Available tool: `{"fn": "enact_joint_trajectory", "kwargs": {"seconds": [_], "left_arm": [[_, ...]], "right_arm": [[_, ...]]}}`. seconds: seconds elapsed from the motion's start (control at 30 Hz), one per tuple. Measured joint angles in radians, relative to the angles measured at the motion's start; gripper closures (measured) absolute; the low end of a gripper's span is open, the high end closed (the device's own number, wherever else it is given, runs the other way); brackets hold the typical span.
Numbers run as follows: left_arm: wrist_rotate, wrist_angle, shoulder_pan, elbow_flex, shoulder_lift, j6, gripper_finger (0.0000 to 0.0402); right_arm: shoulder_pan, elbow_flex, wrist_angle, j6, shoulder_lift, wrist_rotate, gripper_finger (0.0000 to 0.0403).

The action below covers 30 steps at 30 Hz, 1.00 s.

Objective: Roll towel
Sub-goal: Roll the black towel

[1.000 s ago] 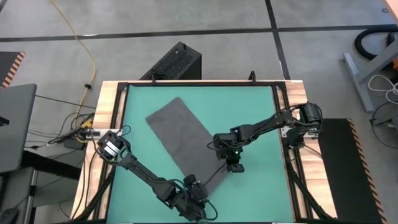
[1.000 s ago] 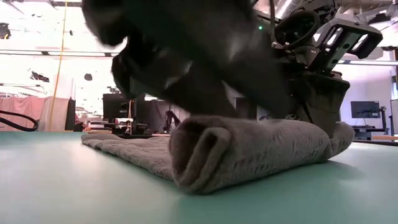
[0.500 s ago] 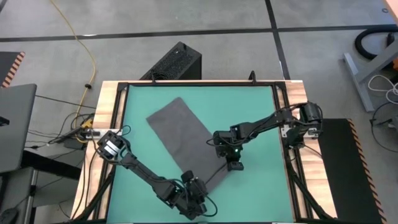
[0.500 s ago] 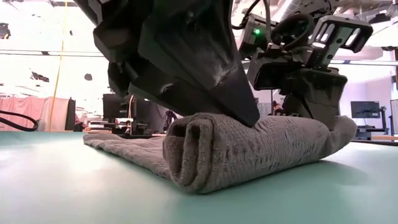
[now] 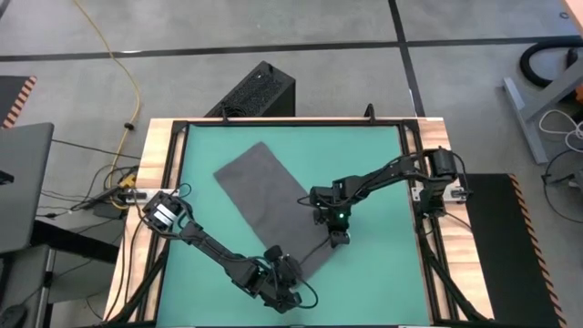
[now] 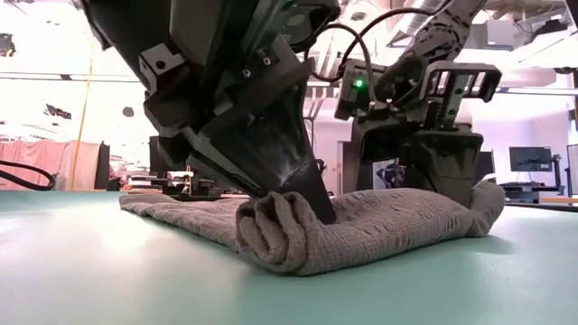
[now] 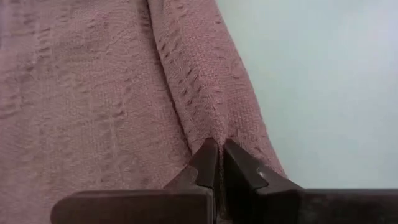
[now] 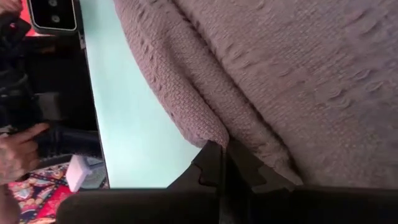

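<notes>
The dark grey towel (image 5: 264, 191) lies slantwise on the teal mat (image 5: 373, 164), flat from the far left. Its near right end is rolled into a low roll (image 6: 370, 230). My left gripper (image 5: 284, 270) is shut on the roll's end nearer the table's near edge (image 6: 271, 230). My right gripper (image 5: 338, 240) is shut on the roll's other end (image 6: 479, 203). In the low view the left gripper (image 6: 316, 212) looms large in front, and the right gripper (image 6: 452, 191) stands behind it. My left gripper pinches a raised ridge of the rolled cloth (image 7: 214, 132) between its two fingertips, at the roll's end. The fingers slant down from the near side. The roll lies on the mat, crumpled into creases under the fingers (image 6: 302, 194). My right gripper pinches the roll's fold (image 8: 217, 134) between its two fingertips, close to the roll's other end. The fingers slant down onto it from above. The roll rests on the mat, with the flat towel stretching away beyond it.
A wooden frame (image 5: 159, 182) borders the mat. A black box (image 5: 260, 91) stands beyond the far edge, with cables (image 5: 118, 182) at the left. A person's hand (image 8: 18, 155) shows off the table in the right wrist view. Bare mat lies right of the towel.
My left gripper has come down onto the near end of the roll, which now stands lower and is creased there. My right gripper has sunk a little onto the roll's other end and has rolled slightly. The flat part of the towel has stayed in place.
</notes>
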Motion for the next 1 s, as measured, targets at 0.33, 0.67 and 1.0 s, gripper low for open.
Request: {"fn": "enact_joint_trajectory", "kwargs": {"seconds": [0.33, 0.67, 1.0], "left_arm": [[0.018, 0.042, -0.001, -0.044, -0.002, -0.024, 0.0401], [0.027, 0.040, -0.010, -0.044, -0.002, -0.017, 0.0401], [0.022, 0.046, -0.041, -0.067, -0.001, -0.037, 0.0401]], "right_arm": [[-0.041, 0.046, -0.012, -0.133, -0.017, 0.032, 0.0338], [-0.040, 0.113, -0.056, -0.295, -0.017, 0.102, 0.0335], [-0.037, 0.115, -0.115, -0.370, -0.018, 0.104, 0.0275]]}}
